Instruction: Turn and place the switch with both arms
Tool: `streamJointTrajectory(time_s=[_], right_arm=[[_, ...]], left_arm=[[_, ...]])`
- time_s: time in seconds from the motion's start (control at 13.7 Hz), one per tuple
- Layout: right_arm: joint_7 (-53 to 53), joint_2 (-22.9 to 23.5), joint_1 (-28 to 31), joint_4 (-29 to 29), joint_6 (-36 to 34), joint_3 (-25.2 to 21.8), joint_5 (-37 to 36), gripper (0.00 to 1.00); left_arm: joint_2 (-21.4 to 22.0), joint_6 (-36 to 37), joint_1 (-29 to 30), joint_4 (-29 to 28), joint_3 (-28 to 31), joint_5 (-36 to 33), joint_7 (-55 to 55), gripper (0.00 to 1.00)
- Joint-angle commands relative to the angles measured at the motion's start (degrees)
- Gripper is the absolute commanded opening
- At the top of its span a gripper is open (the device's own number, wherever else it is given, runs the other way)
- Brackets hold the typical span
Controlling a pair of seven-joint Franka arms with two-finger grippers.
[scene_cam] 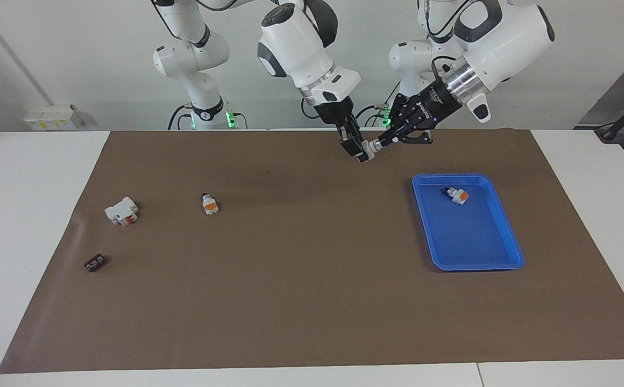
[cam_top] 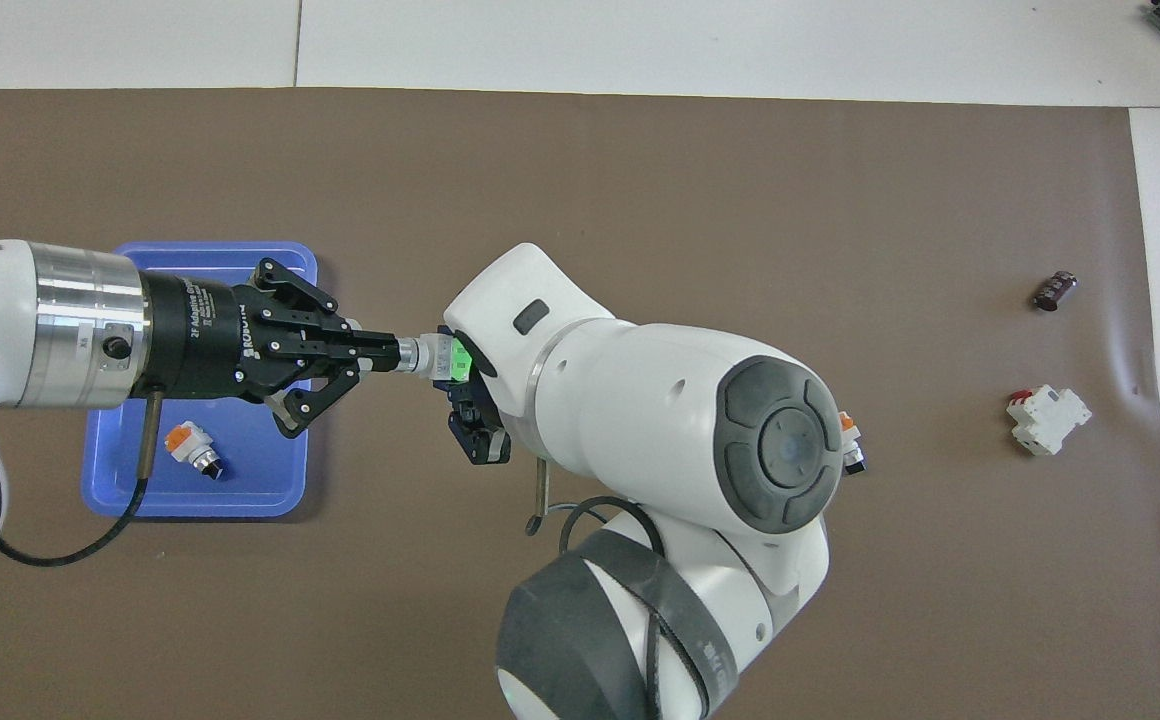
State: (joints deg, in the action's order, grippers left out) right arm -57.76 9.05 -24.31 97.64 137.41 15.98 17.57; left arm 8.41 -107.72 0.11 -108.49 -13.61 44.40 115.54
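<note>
The switch (cam_top: 438, 357) — white-grey, green face up — is tilted in the air, clamped between both pincers, knob end in the left gripper (cam_top: 392, 351).

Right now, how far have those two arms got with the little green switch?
Done: the green switch is off the table, up over the brown mat beside the blue tray. In hand: the left gripper is shut on its knob end, the right gripper on its body, mid-handover. Left: one gripper letting go and the switch going into the tray, where an orange-faced switch already lies.
</note>
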Motion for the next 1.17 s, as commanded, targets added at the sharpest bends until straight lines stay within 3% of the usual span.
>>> streamJointTrajectory(time_s=[0.0,0.07,0.29,0.59,1.1], right_arm=[[2.9,-1.6,0.3,-0.1,0.0,0.5,-1.0,0.91],[2.9,-1.7,0.3,-0.1,0.0,0.5,-1.0,1.00],[3.1,-1.7,0.4,0.0,0.0,0.5,-1.0,1.00],[3.0,-2.0,1.4,0.6,-1.1,0.2,-1.0,1.00],[2.8,-1.9,13.9,0.8,-4.5,0.1,-1.0,1.00]], left_arm=[[0.6,-2.9,0.0,-2.8,0.6,-2.7,-0.3,0.00],[0.6,-2.9,0.0,-2.8,0.6,-2.7,-0.3,0.00],[0.6,-3.0,-0.1,-2.8,0.6,-3.4,-0.6,0.00],[0.5,-3.9,-1.0,-2.7,0.4,-9.7,-2.2,0.00],[0.7,-3.6,0.0,-3.7,0.5,-22.1,-24.1,0.00]])
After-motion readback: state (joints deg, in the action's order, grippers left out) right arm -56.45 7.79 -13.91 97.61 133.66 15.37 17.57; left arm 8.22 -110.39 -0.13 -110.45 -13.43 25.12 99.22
